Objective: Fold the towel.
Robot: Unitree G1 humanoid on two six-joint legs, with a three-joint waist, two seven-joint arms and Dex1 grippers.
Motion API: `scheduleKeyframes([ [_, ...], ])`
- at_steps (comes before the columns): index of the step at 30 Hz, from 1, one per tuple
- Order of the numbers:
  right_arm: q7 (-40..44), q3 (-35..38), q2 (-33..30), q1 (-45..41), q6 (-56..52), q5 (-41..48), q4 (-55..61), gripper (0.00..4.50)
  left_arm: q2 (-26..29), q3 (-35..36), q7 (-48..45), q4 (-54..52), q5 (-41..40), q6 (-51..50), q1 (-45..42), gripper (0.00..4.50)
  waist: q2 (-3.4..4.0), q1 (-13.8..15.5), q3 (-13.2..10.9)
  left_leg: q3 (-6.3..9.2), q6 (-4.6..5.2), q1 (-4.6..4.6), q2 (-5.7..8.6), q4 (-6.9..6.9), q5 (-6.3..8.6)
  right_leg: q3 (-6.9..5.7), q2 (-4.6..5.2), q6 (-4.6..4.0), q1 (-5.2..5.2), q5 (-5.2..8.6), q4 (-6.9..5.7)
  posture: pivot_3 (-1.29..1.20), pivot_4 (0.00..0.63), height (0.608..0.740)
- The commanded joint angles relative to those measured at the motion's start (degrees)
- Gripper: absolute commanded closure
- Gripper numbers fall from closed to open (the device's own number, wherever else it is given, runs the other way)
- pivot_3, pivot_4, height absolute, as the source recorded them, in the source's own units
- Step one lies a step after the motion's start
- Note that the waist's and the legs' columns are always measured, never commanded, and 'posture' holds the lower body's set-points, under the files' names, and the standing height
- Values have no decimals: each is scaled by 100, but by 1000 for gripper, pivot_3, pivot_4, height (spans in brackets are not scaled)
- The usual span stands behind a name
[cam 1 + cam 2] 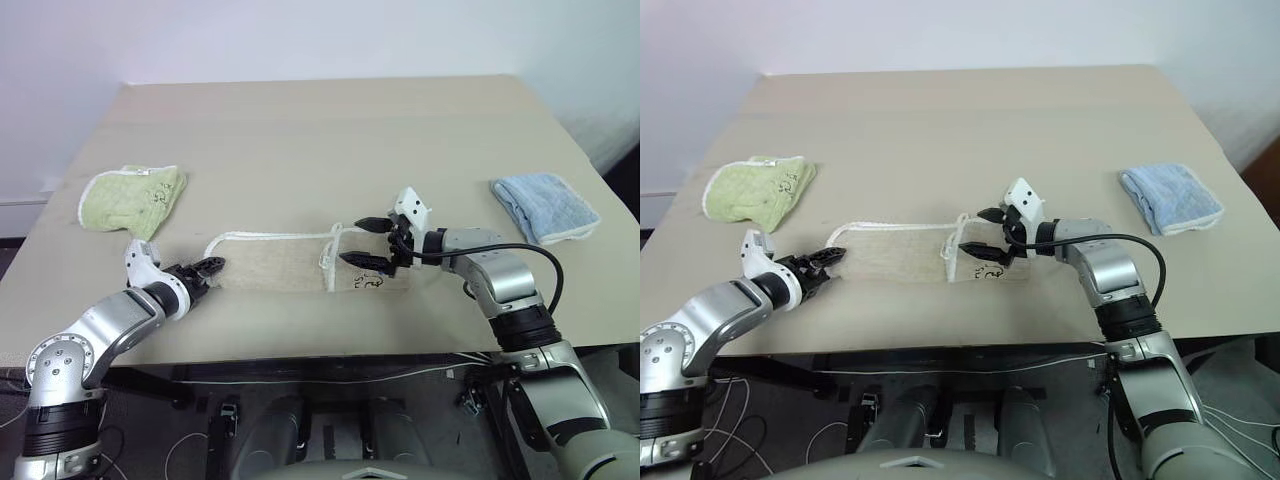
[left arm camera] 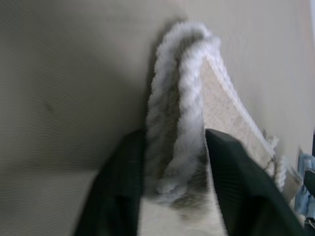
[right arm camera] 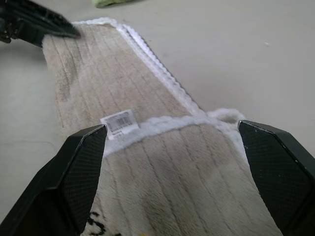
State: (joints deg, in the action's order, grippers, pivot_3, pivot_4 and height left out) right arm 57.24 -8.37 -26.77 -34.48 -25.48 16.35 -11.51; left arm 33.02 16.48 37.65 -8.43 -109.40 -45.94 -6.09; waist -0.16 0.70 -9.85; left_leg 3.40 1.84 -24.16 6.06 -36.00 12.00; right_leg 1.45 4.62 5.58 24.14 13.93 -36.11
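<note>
L arm reaches fwd low from the near-left, elbow bent, its gripper of two black fingers point(image 1: 825, 260) pointing right and slightly down, jaws narrowed onto the white corded end of the long beige terry towel point(image 1: 290, 268), cord pinched between both fingers point(image 2: 123, 187). R arm comes in from the near-right, forearm angled left, wrist about level. R gripper of two black fingers point(image 1: 365, 243) hovers w/ jaws spread wide, one finger above the other, over towel's right part.
</note>
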Motion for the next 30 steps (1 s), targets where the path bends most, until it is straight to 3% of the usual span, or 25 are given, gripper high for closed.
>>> scheduleKeyframes([
  [1,-22,123,-35,-21,11,42,200,0,48,103,-98,-48,-94,15,12,4015,0,-2,0,0,0,-7,0,3,0,0,0,2,9,-1,0,0,150,740],
  [3,-51,131,-12,-43,23,42,177,0,91,156,-131,-57,-122,19,7,4476,0,-4,0,0,-1,-17,-1,5,-1,1,-2,3,20,-2,-1,0,150,740],
  [6,-58,167,3,-41,4,95,189,0,233,271,-271,-52,-85,-13,-5,4476,0,-3,0,0,-1,-20,-1,6,-1,1,-2,6,21,-3,0,0,150,740],
  [9,-31,337,2,-51,-200,341,312,0,452,531,-975,-164,-51,-112,-55,4476,-1,-6,-1,0,-1,-20,-1,5,-1,1,-2,1,21,0,1,0,150,740],
  [18,19,1002,-266,-154,-827,1002,535,0,1722,628,-2718,327,337,-1056,-472,4476,0,-7,-5,-1,-1,-22,-1,19,0,1,-2,-4,30,2,8,0,150,740],
  [20,-19,1019,-318,-111,-778,960,513,0,1711,503,-2956,339,202,-1168,-806,4476,-4,14,-7,0,-1,-24,-1,21,0,-2,0,-4,30,3,11,0,150,740],
  [24,-148,1056,-305,-3,-745,953,605,0,1549,-209,-3417,399,724,-1610,-1508,4476,-3,-8,-6,-3,-1,-25,1,22,0,1,2,-3,28,2,13,0,150,740],
  [30,-424,1194,-326,344,-775,1005,999,0,704,-1054,-3878,670,893,-1984,-2624,4476,-10,-2,-11,-3,-6,-35,0,34,-5,3,-1,18,27,-9,12,0,150,740],
])
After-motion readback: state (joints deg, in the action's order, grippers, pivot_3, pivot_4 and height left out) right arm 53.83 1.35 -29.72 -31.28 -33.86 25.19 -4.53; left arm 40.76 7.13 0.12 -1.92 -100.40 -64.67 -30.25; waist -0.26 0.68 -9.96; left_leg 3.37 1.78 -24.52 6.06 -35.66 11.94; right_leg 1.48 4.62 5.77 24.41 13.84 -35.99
